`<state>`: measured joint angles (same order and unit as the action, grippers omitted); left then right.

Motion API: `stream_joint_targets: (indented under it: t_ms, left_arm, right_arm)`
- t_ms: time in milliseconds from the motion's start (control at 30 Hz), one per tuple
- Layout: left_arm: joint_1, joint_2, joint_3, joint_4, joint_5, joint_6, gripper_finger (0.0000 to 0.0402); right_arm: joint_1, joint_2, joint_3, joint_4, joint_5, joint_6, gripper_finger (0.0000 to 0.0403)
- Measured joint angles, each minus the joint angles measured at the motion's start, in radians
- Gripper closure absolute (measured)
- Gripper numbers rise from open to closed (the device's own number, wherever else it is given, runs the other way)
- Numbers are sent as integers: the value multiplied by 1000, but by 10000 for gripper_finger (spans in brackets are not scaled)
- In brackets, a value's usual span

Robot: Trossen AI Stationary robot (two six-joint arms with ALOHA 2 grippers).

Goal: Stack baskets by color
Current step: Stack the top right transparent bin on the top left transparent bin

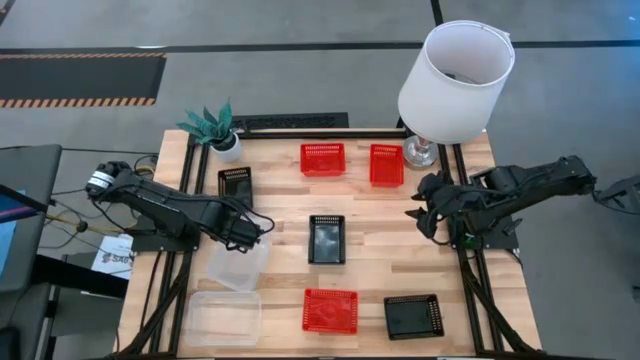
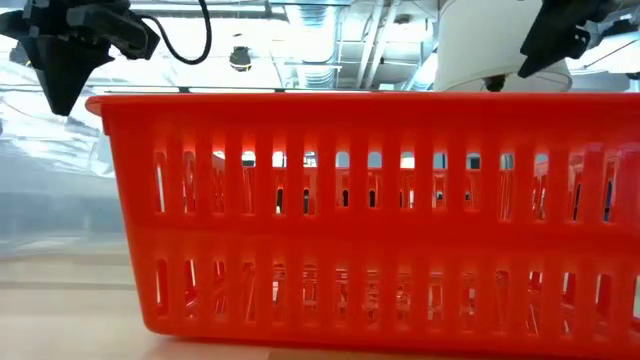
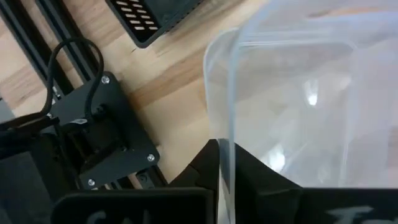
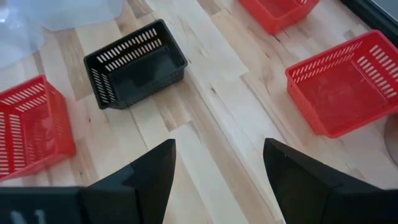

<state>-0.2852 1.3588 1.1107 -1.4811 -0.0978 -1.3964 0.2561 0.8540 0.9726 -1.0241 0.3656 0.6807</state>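
I see red slotted baskets, black baskets, clear baskets, white lampshade, pale wood tabletop.

A clear translucent plastic basket with rounded corners is seen close up, its thin wall pinched between the two dark fingers of the left gripper. Light wooden tabletop is shown beneath it. A corner of a black slotted plastic basket is seen farther off, and a black metal bracket with screws is fixed beside dark rails.
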Motion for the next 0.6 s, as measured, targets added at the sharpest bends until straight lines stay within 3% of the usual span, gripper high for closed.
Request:
stream_joint_targets:
  t_ms: [400, 600]
  left_arm:
    - [19, -25, -7, 50, -23, 67, 401]
    - [39, -87, -170, 241, 15, 56, 401]
  right_arm:
    - [0, -4, 0, -41, 0, -7, 138]
    - [7, -4, 0, -41, 2, -8, 138]
